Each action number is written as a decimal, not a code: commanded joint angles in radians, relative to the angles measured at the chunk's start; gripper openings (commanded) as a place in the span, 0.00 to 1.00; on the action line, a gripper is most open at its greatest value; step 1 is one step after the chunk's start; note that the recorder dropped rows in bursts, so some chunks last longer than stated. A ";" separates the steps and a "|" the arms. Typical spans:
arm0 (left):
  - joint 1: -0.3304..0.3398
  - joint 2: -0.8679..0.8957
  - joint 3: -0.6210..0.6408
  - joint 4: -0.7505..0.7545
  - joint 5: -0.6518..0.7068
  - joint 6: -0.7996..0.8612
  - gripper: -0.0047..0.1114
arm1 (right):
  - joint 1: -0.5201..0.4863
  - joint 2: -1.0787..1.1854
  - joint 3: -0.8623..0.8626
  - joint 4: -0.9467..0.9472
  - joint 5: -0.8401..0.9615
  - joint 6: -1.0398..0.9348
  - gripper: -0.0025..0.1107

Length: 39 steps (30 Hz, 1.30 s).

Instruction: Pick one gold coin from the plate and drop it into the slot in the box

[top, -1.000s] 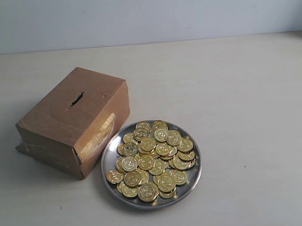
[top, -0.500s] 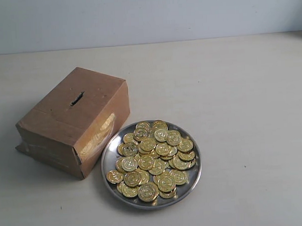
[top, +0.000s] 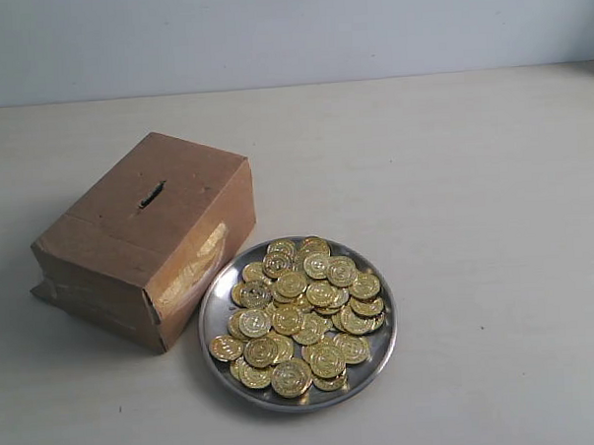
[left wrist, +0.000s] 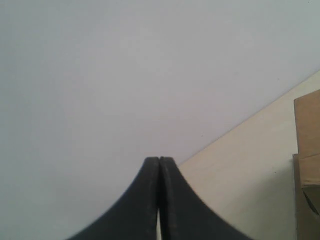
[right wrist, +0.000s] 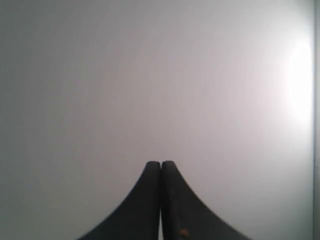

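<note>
A round silver plate [top: 211, 307] lies at the front centre of the table, heaped with several gold coins [top: 303, 316]. Touching its left side stands the brown cardboard box [top: 131, 249] with glossy tape, its dark slot [top: 152, 194] cut in the top face. Neither arm shows in the exterior view. My left gripper [left wrist: 159, 160] is shut with nothing between its black fingers, facing the wall; an edge of the box [left wrist: 307, 165] shows at the side of that view. My right gripper [right wrist: 160, 163] is likewise shut and empty, facing a blank wall.
The pale table [top: 472, 175] stretches to the right of and behind the plate, up to a light wall [top: 289, 31].
</note>
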<state>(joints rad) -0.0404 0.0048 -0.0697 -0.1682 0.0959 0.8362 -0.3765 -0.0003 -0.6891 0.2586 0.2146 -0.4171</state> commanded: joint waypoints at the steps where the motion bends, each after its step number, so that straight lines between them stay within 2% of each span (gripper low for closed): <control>1: -0.008 -0.005 0.005 -0.002 -0.020 -0.002 0.04 | -0.006 0.000 0.202 -0.038 -0.061 -0.001 0.02; 7: -0.008 -0.005 0.005 -0.002 -0.020 -0.002 0.04 | -0.006 0.000 0.409 -0.041 -0.085 -0.001 0.02; 11: -0.008 -0.005 0.007 -0.002 -0.020 -0.002 0.04 | -0.006 0.000 0.525 -0.106 -0.137 -0.001 0.02; 21: -0.008 -0.005 0.007 -0.002 -0.020 -0.002 0.04 | -0.001 0.000 0.689 -0.259 -0.195 -0.002 0.02; 30: -0.008 -0.005 0.051 -0.002 -0.026 -0.003 0.04 | 0.236 0.000 0.689 -0.406 -0.183 -0.002 0.02; 36: -0.008 -0.005 0.070 -0.002 -0.013 -0.003 0.04 | 0.275 0.000 0.689 -0.419 -0.185 -0.002 0.02; 39: -0.008 -0.005 0.070 -0.002 -0.058 -0.003 0.04 | 0.275 0.000 0.689 -0.419 -0.133 -0.002 0.02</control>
<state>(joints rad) -0.0404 0.0048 -0.0028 -0.1682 0.0737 0.8377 -0.1049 0.0038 -0.0043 -0.1516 0.0507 -0.4174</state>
